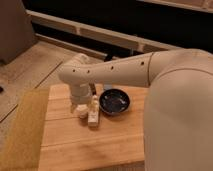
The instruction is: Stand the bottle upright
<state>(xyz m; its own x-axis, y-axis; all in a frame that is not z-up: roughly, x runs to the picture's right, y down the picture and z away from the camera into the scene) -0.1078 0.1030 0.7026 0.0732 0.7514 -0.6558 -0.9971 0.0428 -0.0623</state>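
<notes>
On the wooden table (75, 145), your gripper (80, 107) hangs just left of the cream-white bottle (93, 112), itself just beside the dark blue bowl (114, 101), whose inside shows only a pale sheen; you cannot tell whether the gripper is clenched or released.

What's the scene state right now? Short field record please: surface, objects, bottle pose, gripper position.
surface: wooden table, with a yellow-green mat along its left edge in the view
bottle: cream-white, lies on its side with the neck toward the back, near the middle of the table
bowl: dark blue, close on the right of the bottle in the view
gripper: well above the table, close on the left of the bottle in the view; contact cannot be told
arm: reaches in from the right of the view
</notes>
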